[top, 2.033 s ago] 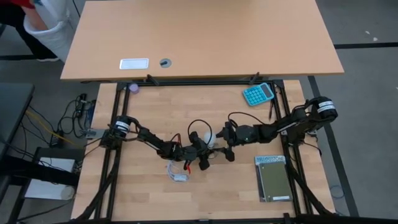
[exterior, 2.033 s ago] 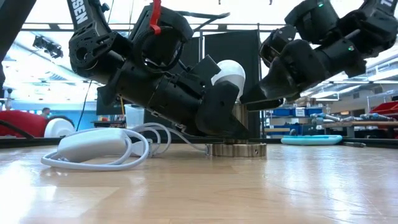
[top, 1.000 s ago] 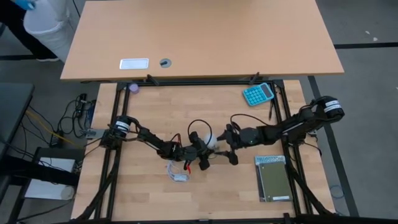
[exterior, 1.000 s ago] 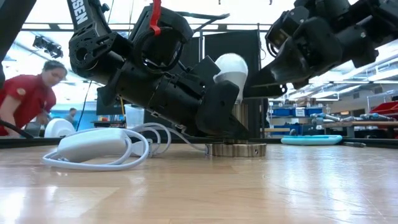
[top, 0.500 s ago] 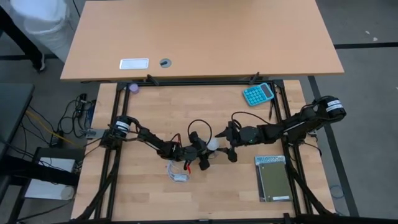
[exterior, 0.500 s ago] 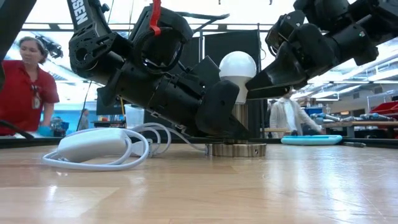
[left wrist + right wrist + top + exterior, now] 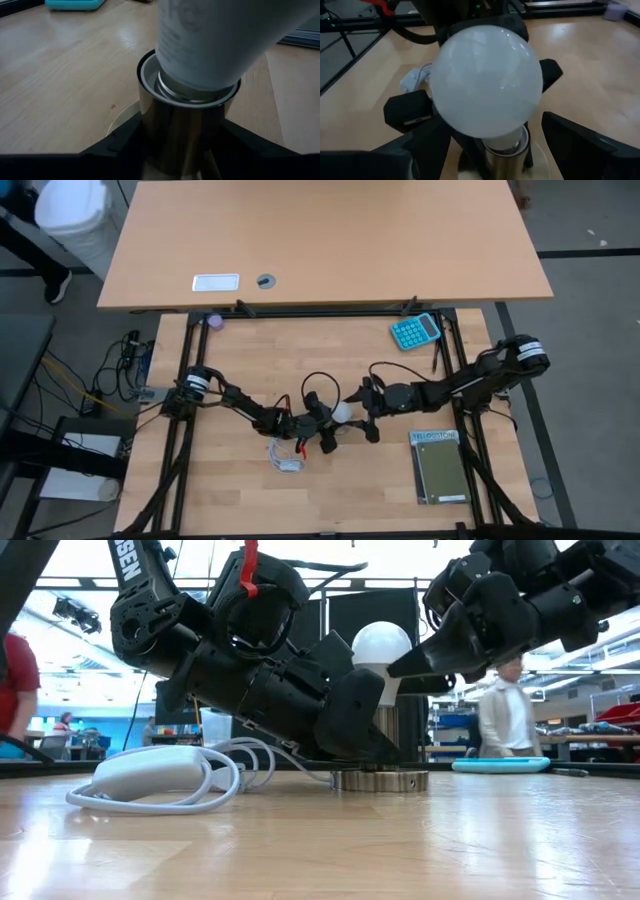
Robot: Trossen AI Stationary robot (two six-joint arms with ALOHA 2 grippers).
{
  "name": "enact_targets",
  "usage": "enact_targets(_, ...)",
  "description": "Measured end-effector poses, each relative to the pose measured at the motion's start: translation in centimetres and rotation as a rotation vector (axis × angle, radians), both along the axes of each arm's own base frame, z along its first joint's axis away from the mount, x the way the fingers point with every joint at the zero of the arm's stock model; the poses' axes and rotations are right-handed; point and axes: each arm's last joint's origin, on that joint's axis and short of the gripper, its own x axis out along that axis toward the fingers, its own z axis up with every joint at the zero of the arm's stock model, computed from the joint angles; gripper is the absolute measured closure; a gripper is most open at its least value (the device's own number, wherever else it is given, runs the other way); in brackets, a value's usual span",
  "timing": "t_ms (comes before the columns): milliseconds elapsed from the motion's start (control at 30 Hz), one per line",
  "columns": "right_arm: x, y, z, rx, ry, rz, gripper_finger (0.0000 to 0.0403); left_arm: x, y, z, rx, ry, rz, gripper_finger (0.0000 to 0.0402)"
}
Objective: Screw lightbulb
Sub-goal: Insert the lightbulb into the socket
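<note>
light wooden slatted surface (image 7: 250, 500) carries everything, with the two dark arms meeting near its middle. dark green rectangular notebook (image 7: 439, 470) lies flat near the right arm, teal calculator (image 7: 415, 330) at the far edge, both well apart from the work. coiled white cable with its white adapter block (image 7: 160, 775) lies just beside the left arm. left end effector (image 7: 350, 730) is clenched on the shiny cylindrical metal socket on its round base (image 7: 380, 755), its dark fingers on either side of the barrel in the left wrist view, bracing it upright. right end effector (image 7: 420, 665) sits at the bulb's globe with fingers spread to either side of it; cannot tell if the pads actually touch, reads as released or only loosely around. small white pear-shaped lightbulb with silvery screw base (image 7: 381, 652) stands in the socket mouth, threads only partly in, and the left wrist view shows it leaning a bit off the socket axis. to do this step well: straighten the bulb before turning so threads don't cross, grip the globe lightly, turn in short strokes and regrip, hold the socket firm against the twist.
</note>
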Motion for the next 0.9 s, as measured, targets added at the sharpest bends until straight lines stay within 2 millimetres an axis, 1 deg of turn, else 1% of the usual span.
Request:
enact_targets(167,0.5,0.1,-0.8,-0.019,-0.010,0.006,0.0094,0.0,0.0,0.0,-0.003,-0.001,0.001,0.0196)
enact_targets(267,0.7,0.1,-0.9,-0.045,-0.034,0.026,0.0094,0.0,0.0,0.0,-0.002,-0.001,0.001,0.0196)
enact_targets(400,0.8,0.1,-0.6,-0.099,-0.066,0.108,0.0095,0.0,0.0,0.0,-0.002,0.000,0.000,0.0196)
enact_targets(567,0.9,-1.4,-0.7,-0.070,-0.061,0.212,0.0095,0.0,0.0,0.0,-0.002,-0.001,0.000,0.0196)
enact_targets(900,0.9,-3.3,-0.7,-0.143,-0.087,0.315,0.0095,0.0,0.0,0.0,-0.001,-0.001,0.000,0.0196)
